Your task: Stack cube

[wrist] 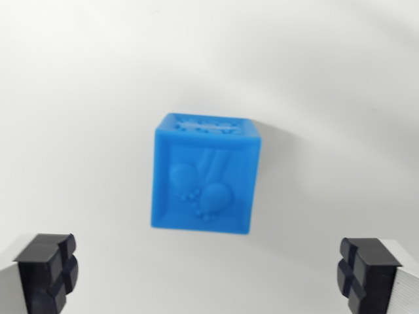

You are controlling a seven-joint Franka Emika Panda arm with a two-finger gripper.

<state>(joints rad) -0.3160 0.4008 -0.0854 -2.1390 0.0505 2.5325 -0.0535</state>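
One blue rubbery embossed cube (204,175) on white surface (78,98), centred ahead of gripper (209,275); jaws spread wide, wider than cube, nothing held.

1. i see my gripper (209,273) only as two fingertips in the frame's lower corners.
2. the pads (49,269) are black rubber blocks, each scored with a cross-shaped groove.
3. behind each pad sits a pale grey finger body.

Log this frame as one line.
phase: approach | gripper: open, empty | blue cube: on white surface, ahead of pads, untouched | second cube: not in view
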